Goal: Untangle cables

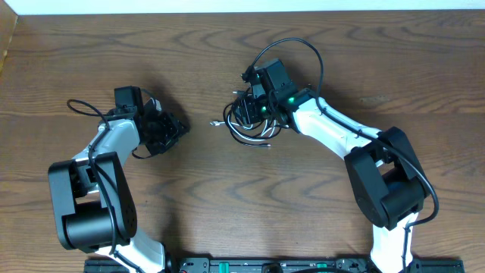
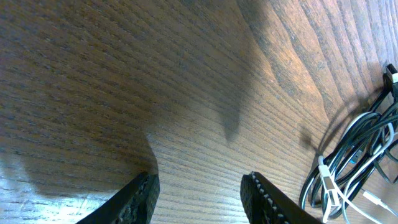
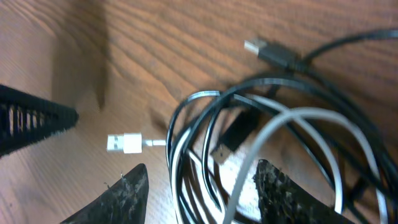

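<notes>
The white cable [image 1: 260,143] and the black cable [image 1: 241,133] lie tangled in one loose bundle at mid-table. My right gripper [image 1: 248,114] hovers over that bundle, open. In the right wrist view its jaws [image 3: 202,183] straddle several strands without pinching them: the black cable [image 3: 186,115] loops round the white cable [image 3: 311,121]. A white plug [image 3: 122,144] lies free to the left, and a black USB plug [image 3: 268,53] points away at the top. My left gripper [image 1: 171,129] is open and empty, left of the tangle. In the left wrist view its jaws [image 2: 199,190] are over bare wood, with the cables [image 2: 351,155] at the right edge.
A thick black arm wire [image 1: 297,44] arcs above the right wrist. One finger of the left gripper [image 3: 34,121] shows at the left edge of the right wrist view. The wooden table [image 1: 364,61] spreads round the tangle.
</notes>
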Motion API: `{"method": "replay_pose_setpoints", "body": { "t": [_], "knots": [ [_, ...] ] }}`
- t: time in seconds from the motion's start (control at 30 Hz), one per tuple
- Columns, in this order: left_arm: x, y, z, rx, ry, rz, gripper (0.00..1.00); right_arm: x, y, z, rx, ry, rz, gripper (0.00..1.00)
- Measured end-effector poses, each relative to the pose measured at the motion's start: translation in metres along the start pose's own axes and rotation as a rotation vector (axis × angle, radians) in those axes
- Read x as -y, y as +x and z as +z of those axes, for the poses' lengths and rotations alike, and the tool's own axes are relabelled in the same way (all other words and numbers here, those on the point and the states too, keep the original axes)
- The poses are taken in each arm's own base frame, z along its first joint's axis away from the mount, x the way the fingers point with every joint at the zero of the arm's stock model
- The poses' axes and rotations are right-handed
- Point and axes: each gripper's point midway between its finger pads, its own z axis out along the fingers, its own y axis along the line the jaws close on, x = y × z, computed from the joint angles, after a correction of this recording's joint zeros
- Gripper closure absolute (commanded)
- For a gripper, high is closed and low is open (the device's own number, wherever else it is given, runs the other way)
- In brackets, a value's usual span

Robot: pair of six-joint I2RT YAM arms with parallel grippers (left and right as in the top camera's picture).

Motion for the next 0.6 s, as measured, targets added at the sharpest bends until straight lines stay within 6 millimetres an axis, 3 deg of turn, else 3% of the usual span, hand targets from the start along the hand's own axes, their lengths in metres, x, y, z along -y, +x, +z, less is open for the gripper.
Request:
{"method": "replay_pose_setpoints", "body": {
  "t": [0.27,0.4,0.6],
  "knots": [
    [0.0,0.0,0.0,0.0,0.0,0.0,0.52,-0.005,-0.019,-0.002,0.059,-0.093,0.02,0.57],
    [0.0,0.0,0.0,-0.002,0.002,-0.001,0.52,-0.004,-0.016,0.003,0.035,-0.182,0.041,0.56],
    [0.0,0.001,0.0,-0.003,0.002,-0.001,0.52,0.001,-0.002,0.026,-0.011,-0.364,0.072,0.58]
  ]
}}
